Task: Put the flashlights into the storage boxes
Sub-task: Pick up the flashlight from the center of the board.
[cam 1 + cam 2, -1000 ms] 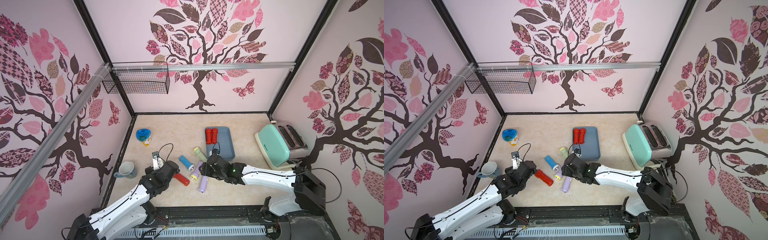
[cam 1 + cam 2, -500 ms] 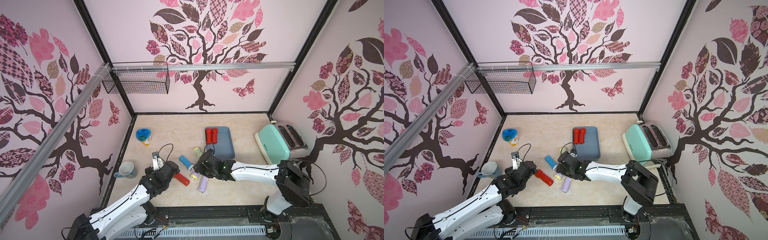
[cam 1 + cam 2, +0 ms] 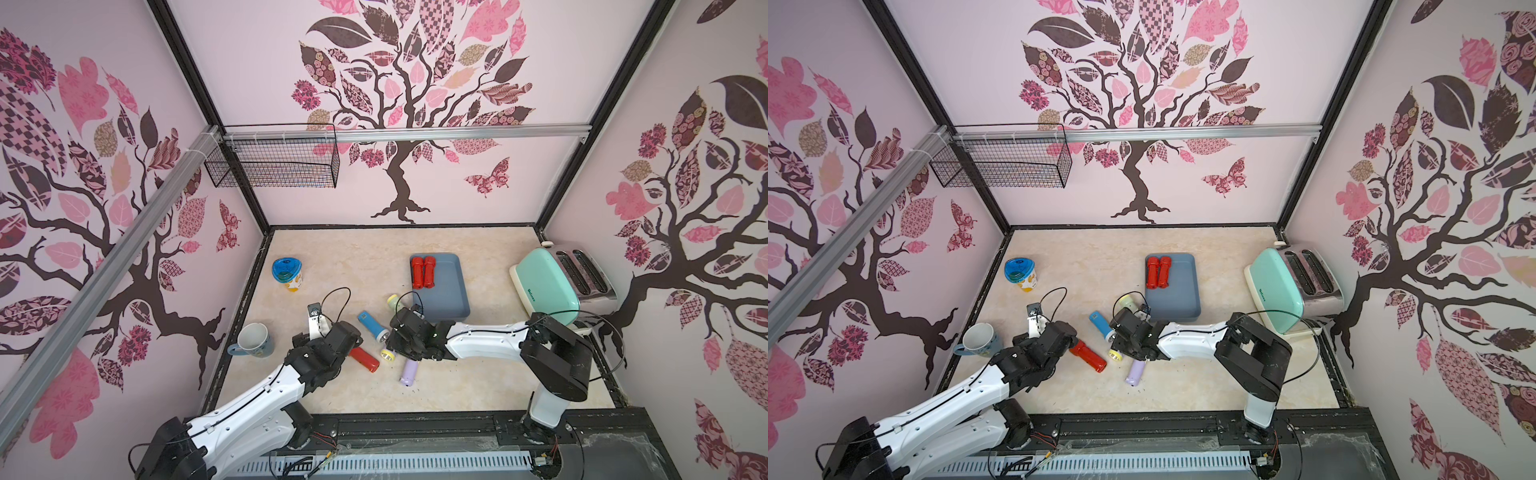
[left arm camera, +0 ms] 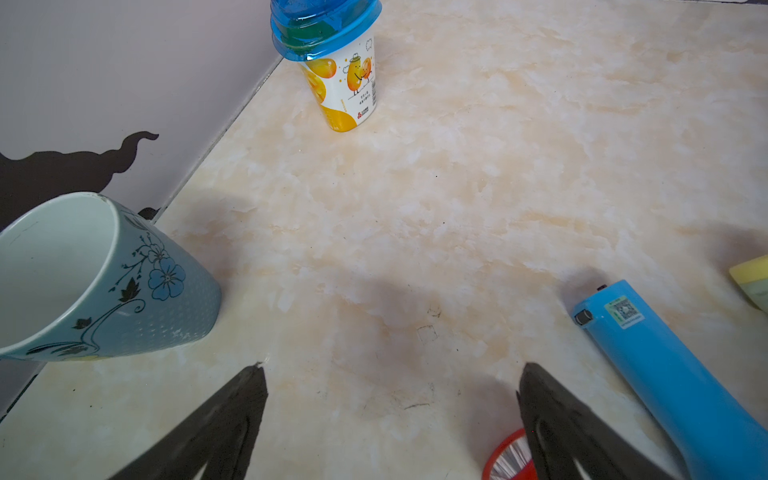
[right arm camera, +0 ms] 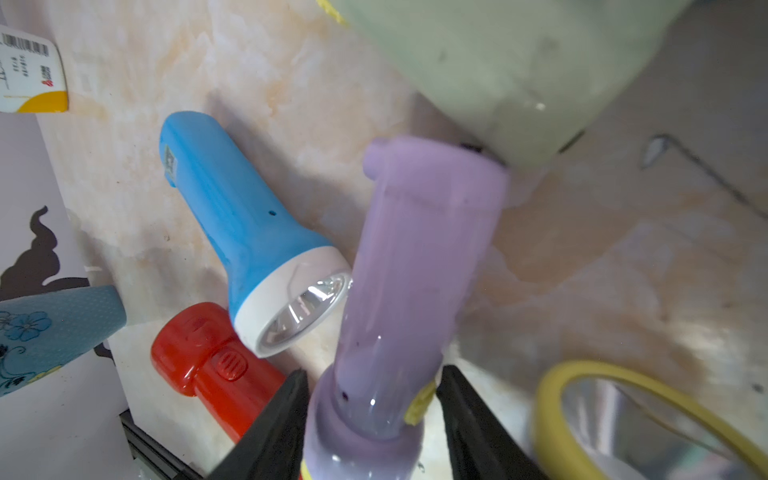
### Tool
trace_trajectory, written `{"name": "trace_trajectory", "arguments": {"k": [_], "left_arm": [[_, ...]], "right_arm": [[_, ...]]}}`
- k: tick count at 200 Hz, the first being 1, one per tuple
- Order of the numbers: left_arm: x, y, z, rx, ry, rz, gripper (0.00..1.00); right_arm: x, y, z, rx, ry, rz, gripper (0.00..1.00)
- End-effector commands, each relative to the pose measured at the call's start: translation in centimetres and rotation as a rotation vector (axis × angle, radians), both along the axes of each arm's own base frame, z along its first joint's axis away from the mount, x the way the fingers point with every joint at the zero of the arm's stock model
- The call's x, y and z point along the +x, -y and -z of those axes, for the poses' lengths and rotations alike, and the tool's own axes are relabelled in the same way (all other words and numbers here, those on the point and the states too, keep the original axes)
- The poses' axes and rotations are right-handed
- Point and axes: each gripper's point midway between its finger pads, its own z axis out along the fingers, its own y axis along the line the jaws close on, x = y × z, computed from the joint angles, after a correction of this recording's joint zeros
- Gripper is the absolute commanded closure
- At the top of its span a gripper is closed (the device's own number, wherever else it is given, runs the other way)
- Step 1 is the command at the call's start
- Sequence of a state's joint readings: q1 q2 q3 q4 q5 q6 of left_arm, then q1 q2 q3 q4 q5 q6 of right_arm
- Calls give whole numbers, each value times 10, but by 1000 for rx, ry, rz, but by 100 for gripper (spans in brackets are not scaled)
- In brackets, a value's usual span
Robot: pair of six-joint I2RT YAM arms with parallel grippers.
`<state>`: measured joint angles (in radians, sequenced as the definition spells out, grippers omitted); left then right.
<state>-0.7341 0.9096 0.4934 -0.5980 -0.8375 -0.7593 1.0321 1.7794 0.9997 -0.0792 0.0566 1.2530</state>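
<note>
The slate-blue storage tray (image 3: 451, 301) lies right of centre on the marble-patterned tabletop (image 3: 332, 395). Two red flashlights (image 3: 417, 272) lie side by side in its far left corner, touching each other. Five more flashlights lie outside it, clustered just left of the tray and nearer than it. They are a pale green flashlight (image 3: 392, 301) beside the tray's near left corner, a blue flashlight (image 3: 371, 326), a third red flashlight (image 3: 364, 359) and two lilac ones. The right gripper (image 5: 374, 370) is down over this cluster. In the right wrist view its black fingers (image 5: 282, 419) stand close on either side of one lilac flashlight (image 5: 415, 249), just behind its head, but whether they press it cannot be told. The second lilac flashlight (image 3: 409, 372) lies on the table just nearer, its head hidden under that gripper. The left gripper (image 4: 392, 365) hovers over bare tabletop with its jaws wide apart and nothing between them, the third red flashlight's head beside one finger. A floral mug (image 3: 253, 340) and a blue-lidded cup (image 3: 286, 272) stand at the left, and a mint toaster (image 3: 548, 282) stands at the right.
</note>
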Motion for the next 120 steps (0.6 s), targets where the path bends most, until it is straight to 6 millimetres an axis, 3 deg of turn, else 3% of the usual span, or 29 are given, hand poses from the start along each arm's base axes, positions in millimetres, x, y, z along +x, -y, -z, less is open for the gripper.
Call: {"name": "trace_trajectory", "arguments": {"k": [1, 79, 120], "left_arm": [[0, -2, -2, 9, 16, -7, 3], [-3, -5, -7, -25, 57, -8, 2], [-4, -5, -7, -32, 61, -2, 3]], "right_arm": [[7, -14, 3, -20, 10, -18, 46], [11, -20, 22, -71, -5, -38, 52], [13, -14, 13, -84, 38, -51, 56]]}}
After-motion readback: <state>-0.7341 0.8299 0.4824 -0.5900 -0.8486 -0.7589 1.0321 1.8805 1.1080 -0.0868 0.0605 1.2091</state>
